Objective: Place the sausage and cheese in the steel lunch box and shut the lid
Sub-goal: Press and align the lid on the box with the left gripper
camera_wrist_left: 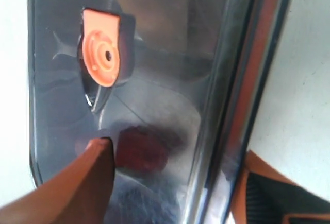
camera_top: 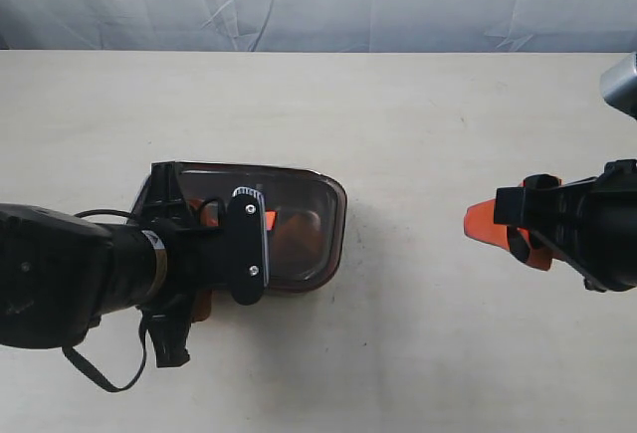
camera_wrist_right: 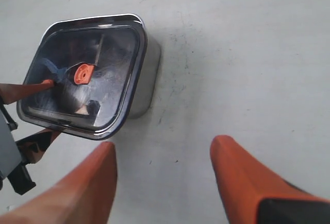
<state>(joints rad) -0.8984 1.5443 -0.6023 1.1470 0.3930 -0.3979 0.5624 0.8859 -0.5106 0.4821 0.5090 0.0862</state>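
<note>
The steel lunch box point(camera_wrist_right: 147, 74) stands left of the table's middle, with the dark translucent lid point(camera_top: 304, 199) lying on top of it. The lid's orange valve tab point(camera_wrist_left: 103, 54) faces up. Through the lid the sausage point(camera_wrist_left: 142, 149) shows as a blurred dark-red patch, and a dull orange shape that looks like the cheese point(camera_top: 297, 236) shows beside it. My left gripper point(camera_top: 239, 264) is open and straddles the box's near long edge, one finger point(camera_wrist_left: 87, 183) over the lid, the other outside the rim. My right gripper point(camera_top: 493, 236) hangs open and empty, well to the right of the box.
Pale tabletop point(camera_top: 418, 114) surrounds the box on all sides. A wrinkled grey cloth point(camera_top: 318, 0) forms the backdrop along the far edge. A loose black cable point(camera_top: 100, 368) hangs from my left arm near the front.
</note>
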